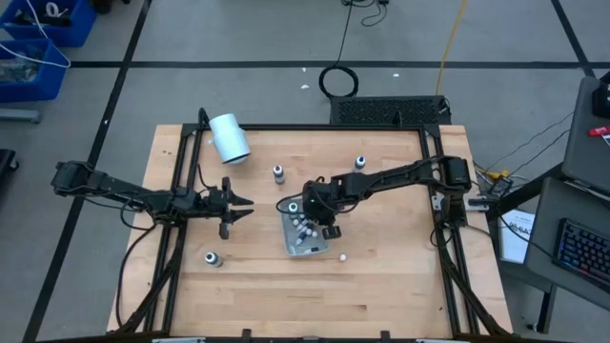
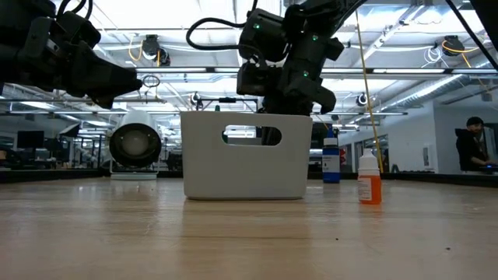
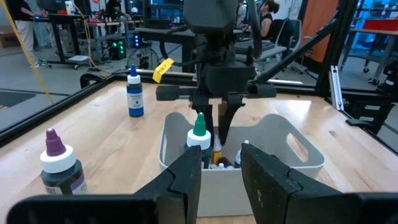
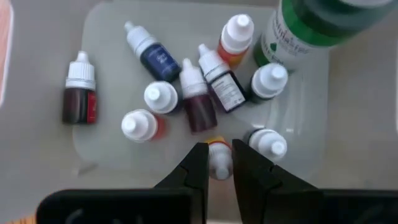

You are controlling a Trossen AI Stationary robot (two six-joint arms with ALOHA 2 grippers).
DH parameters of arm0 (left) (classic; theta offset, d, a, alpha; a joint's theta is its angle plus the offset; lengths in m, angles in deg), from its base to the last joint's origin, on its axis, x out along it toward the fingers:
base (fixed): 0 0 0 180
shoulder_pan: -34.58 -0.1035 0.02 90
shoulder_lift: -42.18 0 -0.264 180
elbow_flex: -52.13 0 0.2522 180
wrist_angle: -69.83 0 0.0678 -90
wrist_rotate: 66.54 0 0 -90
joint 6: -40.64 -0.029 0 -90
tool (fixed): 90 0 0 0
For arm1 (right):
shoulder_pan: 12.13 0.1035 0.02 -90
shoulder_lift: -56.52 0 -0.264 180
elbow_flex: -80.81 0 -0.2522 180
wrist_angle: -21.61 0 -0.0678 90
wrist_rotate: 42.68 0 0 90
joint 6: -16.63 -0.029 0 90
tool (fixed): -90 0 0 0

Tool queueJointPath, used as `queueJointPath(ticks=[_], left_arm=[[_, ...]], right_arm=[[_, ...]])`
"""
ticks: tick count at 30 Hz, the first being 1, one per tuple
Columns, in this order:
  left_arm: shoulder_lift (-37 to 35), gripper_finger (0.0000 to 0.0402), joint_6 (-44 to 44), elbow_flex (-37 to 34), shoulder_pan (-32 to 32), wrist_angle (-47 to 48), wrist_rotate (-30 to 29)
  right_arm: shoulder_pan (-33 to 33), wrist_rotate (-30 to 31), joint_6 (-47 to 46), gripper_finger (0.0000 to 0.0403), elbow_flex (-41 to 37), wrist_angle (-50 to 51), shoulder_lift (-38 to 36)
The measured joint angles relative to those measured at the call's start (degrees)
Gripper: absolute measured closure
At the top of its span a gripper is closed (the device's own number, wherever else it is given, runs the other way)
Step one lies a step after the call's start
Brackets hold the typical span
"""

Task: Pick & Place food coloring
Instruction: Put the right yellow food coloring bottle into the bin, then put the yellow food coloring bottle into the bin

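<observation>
A light grey plastic tray (image 1: pixel 294 246) sits mid-table and holds several small food coloring bottles (image 4: pixel 186 93) lying loose and one upright. My right gripper (image 4: pixel 219 167) reaches down into the tray (image 3: pixel 292 146) and is shut on a small orange-bodied bottle (image 3: pixel 216 154). A green-topped bottle (image 3: pixel 199 132) stands at the tray's far left corner (image 1: pixel 291 206). My left gripper (image 1: pixel 236 202) hovers open and empty to the left of the tray; its fingers show in the left wrist view (image 3: pixel 221 177). My right gripper pinches the orange bottle's white cap end (image 4: pixel 219 163) between its two fingers. The fingers (image 3: pixel 225 121) come from above, pointing down into the tray. The bottle hangs upright below them inside the tray walls; whether its base is on the tray floor, I cannot tell.
A purple-topped bottle (image 1: pixel 278 173) and a blue-topped one (image 1: pixel 360 164) stand beyond the tray. Another bottle (image 1: pixel 212 258) stands at the near left, and an orange one (image 2: pixel 369 183) near the tray's front. A big white cylinder (image 1: pixel 229 138) lies at the far left.
</observation>
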Motion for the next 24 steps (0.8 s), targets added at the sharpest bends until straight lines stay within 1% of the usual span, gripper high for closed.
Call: queueJointPath(ticks=[7,9,12,15,19,24], left_arm=[[0.0,0.0284,0.0,0.0,0.01,0.0,0.0],[0.0,0.0284,0.0,0.0,-0.01,-0.01,0.0],[-0.02,0.0284,-0.02,0.0,-0.01,-0.02,0.0],[0.0,0.0284,-0.02,0.0,0.01,0.0,0.0],[0.0,0.0284,-0.02,0.0,-0.01,0.0,0.0],[0.0,0.0284,-0.01,0.0,0.0,0.0,0.0]], right_arm=[[0.01,0.09,0.01,0.0363,-0.02,-0.16,-0.02],[0.11,0.23,-0.34,0.0338,-0.05,-0.17,-0.01],[0.11,0.22,-1.18,0.0289,-0.09,-0.01,0.0],[0.13,0.24,-2.47,0.0257,-0.25,0.29,0.19],[0.58,0.66,-2.59,0.0238,-0.31,-0.29,-0.97],[2.21,3.92,-1.61,0.0241,-0.31,-1.51,-4.9]])
